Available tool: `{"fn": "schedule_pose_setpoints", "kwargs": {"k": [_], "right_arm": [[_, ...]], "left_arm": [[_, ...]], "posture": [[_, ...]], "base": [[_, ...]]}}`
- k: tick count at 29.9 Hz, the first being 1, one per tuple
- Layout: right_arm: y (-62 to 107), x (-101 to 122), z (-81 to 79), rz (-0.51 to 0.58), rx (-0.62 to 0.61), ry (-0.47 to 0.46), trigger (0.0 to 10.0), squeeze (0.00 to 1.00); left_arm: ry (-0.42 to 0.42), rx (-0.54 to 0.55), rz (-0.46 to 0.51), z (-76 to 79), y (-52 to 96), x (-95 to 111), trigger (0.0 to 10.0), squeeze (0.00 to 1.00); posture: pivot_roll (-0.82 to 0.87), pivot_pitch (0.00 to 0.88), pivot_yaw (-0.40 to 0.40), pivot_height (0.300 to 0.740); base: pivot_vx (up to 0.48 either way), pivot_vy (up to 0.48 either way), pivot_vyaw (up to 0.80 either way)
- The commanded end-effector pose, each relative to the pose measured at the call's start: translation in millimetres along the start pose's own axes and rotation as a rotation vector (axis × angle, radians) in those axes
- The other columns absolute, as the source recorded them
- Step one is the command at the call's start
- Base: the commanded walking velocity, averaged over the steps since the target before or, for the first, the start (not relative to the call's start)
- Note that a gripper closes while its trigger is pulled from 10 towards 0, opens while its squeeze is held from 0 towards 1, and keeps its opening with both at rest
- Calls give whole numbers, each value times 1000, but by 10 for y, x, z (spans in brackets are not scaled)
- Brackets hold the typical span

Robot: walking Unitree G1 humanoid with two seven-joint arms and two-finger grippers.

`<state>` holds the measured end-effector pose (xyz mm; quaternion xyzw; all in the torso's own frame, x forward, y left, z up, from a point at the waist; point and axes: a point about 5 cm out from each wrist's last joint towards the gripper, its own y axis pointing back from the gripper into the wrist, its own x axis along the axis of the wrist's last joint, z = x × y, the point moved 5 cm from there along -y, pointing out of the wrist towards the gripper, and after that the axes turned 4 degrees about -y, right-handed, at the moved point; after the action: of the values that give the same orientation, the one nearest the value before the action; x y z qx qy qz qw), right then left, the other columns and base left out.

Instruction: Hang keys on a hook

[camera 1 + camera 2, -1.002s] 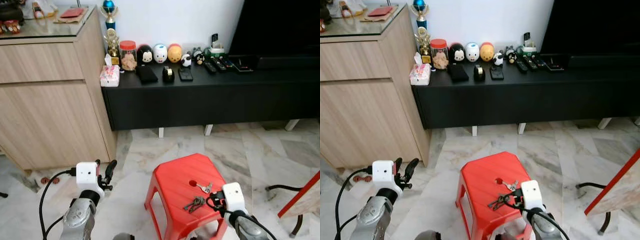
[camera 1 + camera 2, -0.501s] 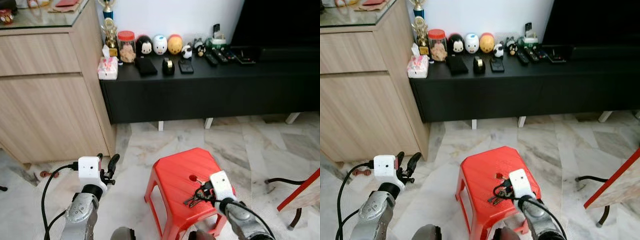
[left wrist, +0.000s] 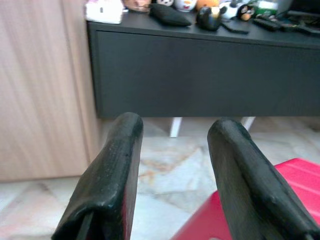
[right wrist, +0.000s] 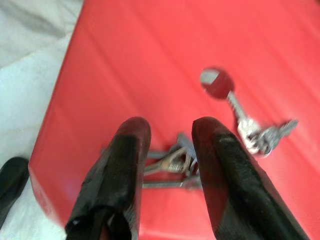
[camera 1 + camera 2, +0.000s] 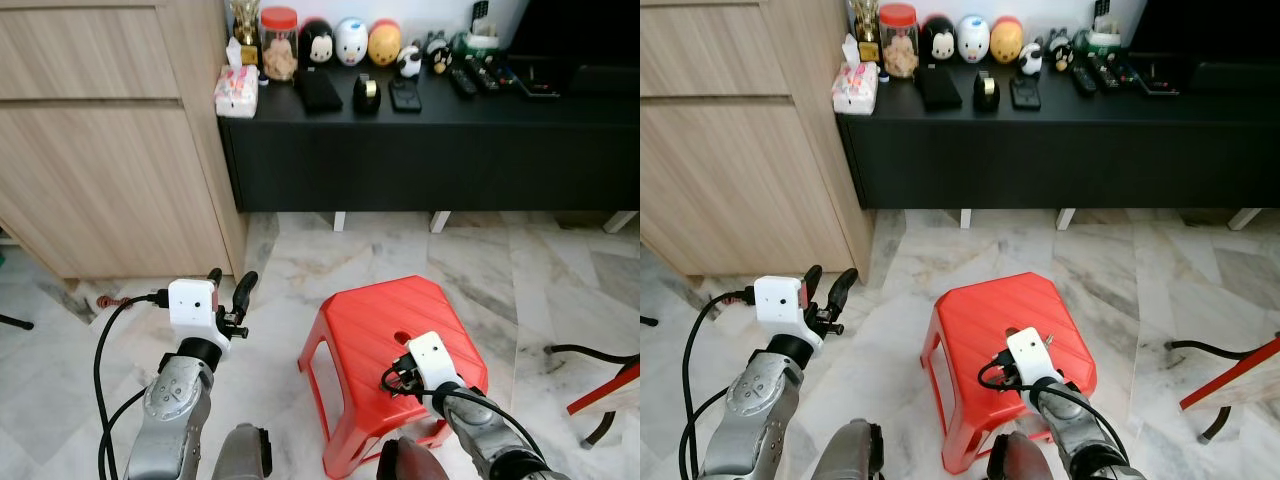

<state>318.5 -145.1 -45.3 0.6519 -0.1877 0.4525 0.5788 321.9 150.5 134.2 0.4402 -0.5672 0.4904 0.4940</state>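
Note:
A bunch of silver keys (image 4: 172, 161) lies on the top of a red plastic stool (image 5: 360, 325), with at least two more keys together beside a round hole in the seat. My right gripper (image 4: 170, 135) is open and low over the stool, its two black fingers (image 4: 127, 165) standing on either side of the bunch. In the left eye view that gripper (image 5: 392, 378) covers the keys near the stool's middle. My left gripper (image 5: 230, 296) is open and held above the floor, left of the stool, with nothing in it.
A low black console (image 5: 420, 150) with figurines, a jar and remotes runs along the far wall. A tall wooden cabinet (image 5: 100, 150) stands at the left. The floor is marble (image 5: 290, 260). A red-edged board (image 5: 608, 390) and a black chair leg (image 5: 590, 352) lie at the right.
The camera has tilted down and come closer. My right gripper has moved left across the stool from beside the keys to over them. The left arm has kept its pose.

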Motion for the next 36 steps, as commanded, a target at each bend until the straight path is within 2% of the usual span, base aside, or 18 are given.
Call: {"fn": "schedule_pose_setpoints", "kwargs": {"k": [1, 3, 4, 5, 6, 7, 10, 14, 16, 26, 36], "right_arm": [[8, -51, -5, -16, 6, -17, 10000, 106], [-6, -17, 2, -15, 0, -14, 10000, 1000], [-10, -2, 12, -13, -5, -12, 10000, 1000], [-13, 9, 21, -14, -9, -10, 10000, 706], [-15, 16, 28, -14, -12, -9, 10000, 706], [-18, 27, 34, -14, -14, -9, 10000, 0], [-33, 78, 44, -4, -22, -38, 10000, 0], [-43, 123, 41, 12, -23, -53, 10000, 0], [-55, 145, 30, 16, -27, -100, 10000, 0], [-79, 172, -9, 16, -36, -108, 10000, 0], [-73, 241, 110, 29, -84, -96, 10000, 0]], "left_arm": [[2, -10, -2, 52, 7, 30, 10000, 0], [6, -13, -5, 80, 22, 66, 10000, 0], [7, -13, -6, 89, 34, 82, 10000, 0], [9, -13, -6, 96, 40, 92, 10000, 0], [10, -14, -5, 101, 47, 101, 10000, 0], [13, -16, -6, 113, 53, 113, 10000, 0], [23, -36, -5, 203, 77, 159, 10000, 0], [32, -39, -3, 242, 98, 200, 10000, 0], [34, -41, 0, 264, 112, 228, 10000, 0], [39, -33, -13, 299, 208, 262, 10000, 0], [38, -26, -23, 297, 253, 276, 10000, 0]], "posture": [[217, 235, -103, 642], [221, 249, -106, 642], [221, 253, -107, 642], [222, 259, -107, 642], [222, 262, -108, 642], [223, 267, -109, 642], [229, 280, -108, 642], [231, 288, -109, 642], [229, 293, -109, 642], [243, 301, -110, 642], [250, 309, -111, 642]], "base": [[0, 0, 0], [0, 0, 0], [0, 0, 0], [0, 0, 0], [0, 0, 0], [0, 0, 0], [0, 0, 0], [0, 0, 0], [0, 0, 0], [0, 0, 0], [0, 0, 0]]}}
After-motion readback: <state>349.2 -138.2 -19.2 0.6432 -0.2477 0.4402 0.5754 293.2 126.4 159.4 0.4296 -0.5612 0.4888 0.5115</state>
